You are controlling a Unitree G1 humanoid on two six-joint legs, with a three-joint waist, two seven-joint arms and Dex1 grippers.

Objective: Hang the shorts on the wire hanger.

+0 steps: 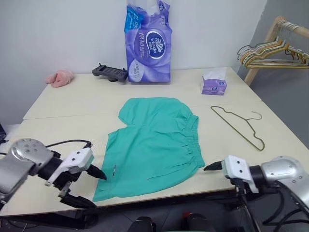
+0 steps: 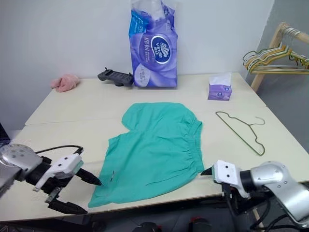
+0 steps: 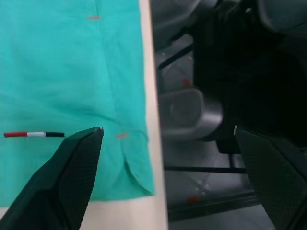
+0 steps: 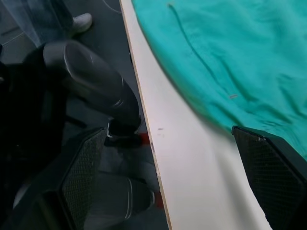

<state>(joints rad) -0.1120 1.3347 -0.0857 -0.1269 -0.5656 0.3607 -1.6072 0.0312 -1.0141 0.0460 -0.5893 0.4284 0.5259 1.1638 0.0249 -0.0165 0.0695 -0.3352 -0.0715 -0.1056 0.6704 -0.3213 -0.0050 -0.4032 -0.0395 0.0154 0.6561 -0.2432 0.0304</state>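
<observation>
though the shorts (image 1: 154, 145) lie flat in the middle of the head view, we judge them light, limp and ready to sag or bunch wherever they are lifted, so the gathered waistband along their right edge looks to us like the firmest place to pinch, one gripper toward each end. the wire hanger (image 1: 237, 125) rests alone on the table (image 1: 72, 104) in the right middle of that frame, well apart from the shorts; we expect it to be thin, springy and apt to skate on the smooth top, best held at the hook or the shoulder bend. the left gripper (image 1: 84, 186) sits at lower left, its two fingers spread wide and holding nothing, just off the bottom left corner of the fabric. the right gripper (image 1: 212, 167) at lower right points toward the shorts' lower right corner; here we see only one fingertip

in the left wrist view the fingers (image 3: 72, 177) stand far apart and empty, the shorts' hem corner lying at the table edge between them

in the right wrist view the fingers (image 4: 268, 167) are likewise wide apart and empty, with the green cloth in the upper right and the bare table edge running down the middle
</observation>
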